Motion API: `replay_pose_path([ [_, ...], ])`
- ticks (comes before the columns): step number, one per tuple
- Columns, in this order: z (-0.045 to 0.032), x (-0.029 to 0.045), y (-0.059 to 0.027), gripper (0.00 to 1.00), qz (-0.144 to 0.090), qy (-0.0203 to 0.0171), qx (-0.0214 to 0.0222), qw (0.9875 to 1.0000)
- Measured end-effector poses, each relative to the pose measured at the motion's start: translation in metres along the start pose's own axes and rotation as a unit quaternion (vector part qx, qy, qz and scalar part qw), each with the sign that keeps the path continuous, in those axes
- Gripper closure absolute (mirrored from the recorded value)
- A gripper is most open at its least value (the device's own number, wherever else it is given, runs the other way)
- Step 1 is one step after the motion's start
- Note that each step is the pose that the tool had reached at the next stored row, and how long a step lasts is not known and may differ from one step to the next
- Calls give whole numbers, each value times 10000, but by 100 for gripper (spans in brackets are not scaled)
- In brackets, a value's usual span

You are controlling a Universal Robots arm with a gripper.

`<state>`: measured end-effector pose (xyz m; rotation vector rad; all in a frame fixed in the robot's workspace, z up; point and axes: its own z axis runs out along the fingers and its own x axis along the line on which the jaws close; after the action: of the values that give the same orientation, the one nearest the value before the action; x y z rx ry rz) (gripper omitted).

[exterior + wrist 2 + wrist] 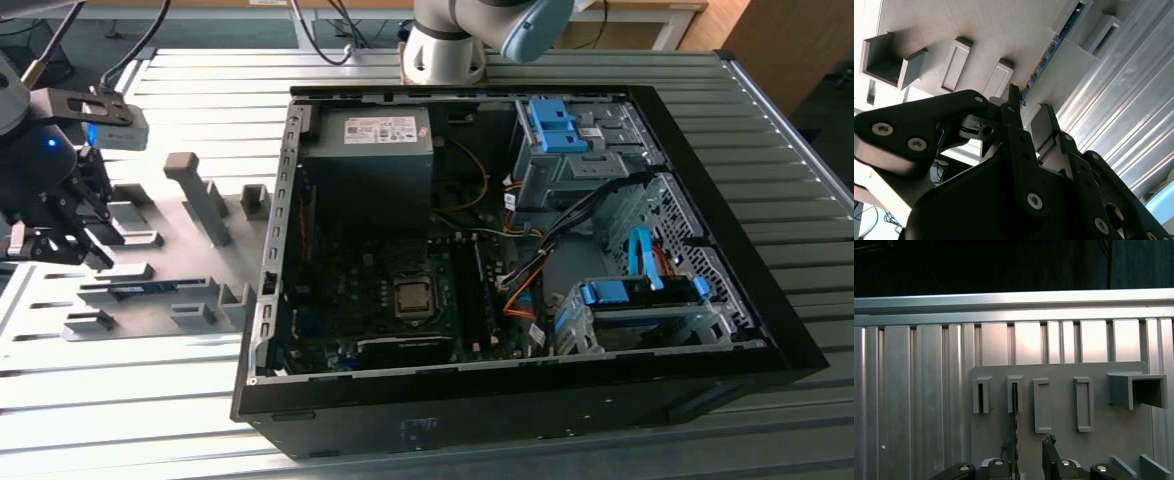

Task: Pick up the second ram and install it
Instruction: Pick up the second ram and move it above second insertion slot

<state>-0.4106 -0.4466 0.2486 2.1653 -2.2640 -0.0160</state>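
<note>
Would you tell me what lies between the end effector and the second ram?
Nothing: the stretch is bare. In the first wrist view the second ram, edge-on in its grey holder block, lines up with the gap of the open end effector.

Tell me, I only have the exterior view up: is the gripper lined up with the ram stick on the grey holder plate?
Observer: Yes. In the first wrist view the second ram stands on edge and runs in between the fingers of the gripper.
Operator: Is it shut on the stick?
Observer: No, the gripper is open. The stick lies close to one finger, with a clear gap to the other.
</note>
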Motion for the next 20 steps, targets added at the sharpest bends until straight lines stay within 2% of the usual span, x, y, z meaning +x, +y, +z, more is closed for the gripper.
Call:
replay_pose_path([
  [7,108,3,-2,63,-10,0,0,10000],
  [13,216,37,-5,63,-16,0,0,10000],
  [20,239,44,-6,63,-16,0,3,10000],
])
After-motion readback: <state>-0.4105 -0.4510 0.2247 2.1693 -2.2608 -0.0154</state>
